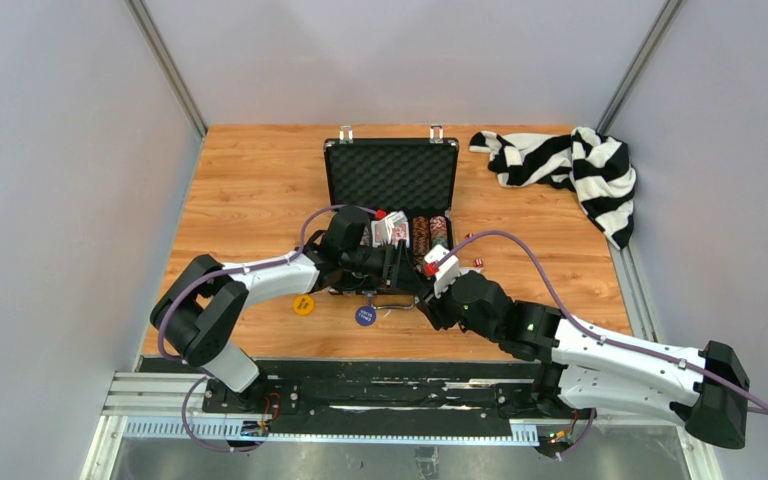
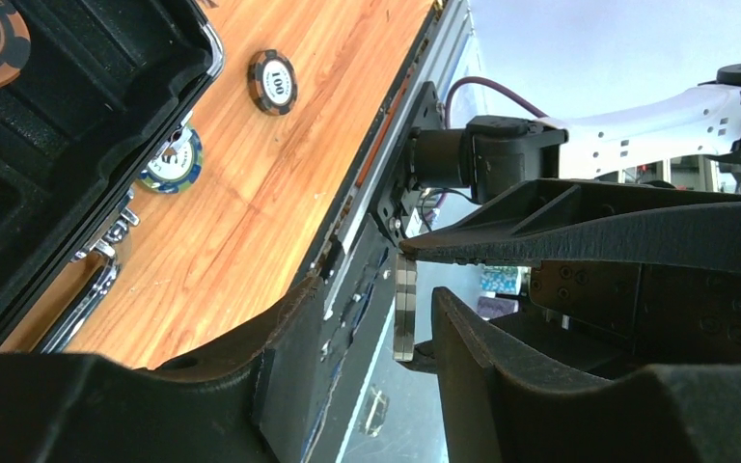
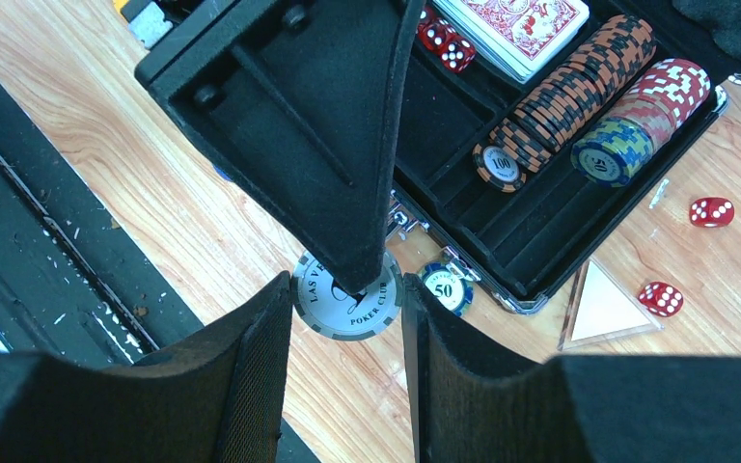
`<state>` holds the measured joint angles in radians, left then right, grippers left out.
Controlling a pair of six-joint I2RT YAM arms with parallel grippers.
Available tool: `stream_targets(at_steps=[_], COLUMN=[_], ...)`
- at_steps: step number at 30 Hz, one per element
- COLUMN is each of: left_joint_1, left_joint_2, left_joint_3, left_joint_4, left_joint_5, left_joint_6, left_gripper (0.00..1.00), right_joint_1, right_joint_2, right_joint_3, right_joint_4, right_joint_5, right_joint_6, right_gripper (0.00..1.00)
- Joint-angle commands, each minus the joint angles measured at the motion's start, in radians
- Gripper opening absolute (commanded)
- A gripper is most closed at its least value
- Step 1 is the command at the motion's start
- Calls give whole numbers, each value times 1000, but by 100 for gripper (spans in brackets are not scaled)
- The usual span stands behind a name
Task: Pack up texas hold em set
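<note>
Nearest the top camera, both arms reach forward from their bases and meet over the front edge of the open black briefcase, which sits mid-way across the wooden table with its foam-lined lid raised; the left gripper and right gripper come tip to tip there, their jaws too small to read; card decks and rows of chips lie in the case, a yellow round button and a blue round button lie on the wood in front of it, and a striped cloth lies at the far right; from the left wrist, the left gripper stands partly open astride a grey-rimmed poker chip seen edge-on, a gap showing on each side, so it grips nothing; the right gripper's upper finger touches the chip's rim; beyond, a blue chip lies just beside the briefcase and a brown 100 chip lies further out on the wood; from the right wrist, the right gripper pinches the grey-rimmed poker chip by its rim, jaws about half closed; a left finger overlaps the chip's face; behind it, the briefcase holds brown chips, red and blue chips, cards and red dice; two loose dice and a clear triangle lie on the table beside it.
</note>
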<state>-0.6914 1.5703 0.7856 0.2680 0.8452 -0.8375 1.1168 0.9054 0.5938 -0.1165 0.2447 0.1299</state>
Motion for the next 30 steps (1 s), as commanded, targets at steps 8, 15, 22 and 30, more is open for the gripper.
stream_targets(at_steps=[8, 15, 22, 30], left_joint_1=[-22, -26, -22, 49], left_joint_2=[19, 19, 59, 91], left_joint_3=[15, 7, 1, 120], left_joint_4=[23, 62, 122, -205], left_joint_5=[21, 53, 23, -250], left_joint_6=[20, 6, -2, 230], left_gripper=[37, 1, 4, 76], right_joint_1=[15, 15, 15, 33], right_joint_2=[-2, -1, 17, 117], right_joint_3=[25, 26, -1, -80], right_joint_4=[31, 33, 49, 118], right_joint_5=[0, -4, 29, -37], right_joint_6=[-3, 2, 18, 132], right_gripper=[31, 31, 33, 57])
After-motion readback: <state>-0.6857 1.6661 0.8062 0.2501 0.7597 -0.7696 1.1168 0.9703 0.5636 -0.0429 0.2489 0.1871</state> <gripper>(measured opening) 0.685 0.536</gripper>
